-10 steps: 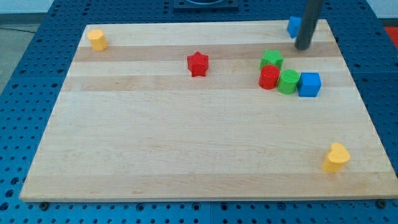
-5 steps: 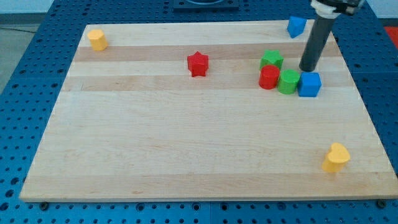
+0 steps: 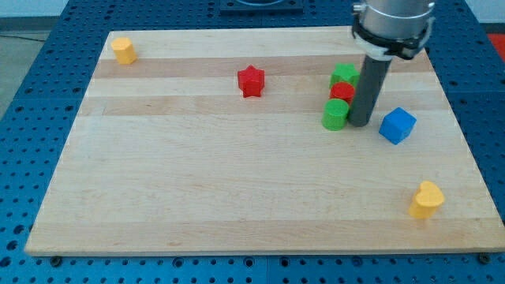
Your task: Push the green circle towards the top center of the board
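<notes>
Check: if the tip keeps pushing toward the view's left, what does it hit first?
My tip sits just right of the green circle, apparently touching it; that block is first. Beyond it the board looks free.

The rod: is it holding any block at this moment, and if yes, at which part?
Nothing is held; the rod cannot grasp. My tip stands at the right side of the green circle, with the blue cube apart on its right.

No readable text anywhere.

Checked all over: no letters, numbers, labels, brand marks or signs legible on the wooden board [image 3: 237, 197], on the coloured blocks, on the dark rod, or on the blue perforated table [image 3: 24, 118] around the board.
</notes>
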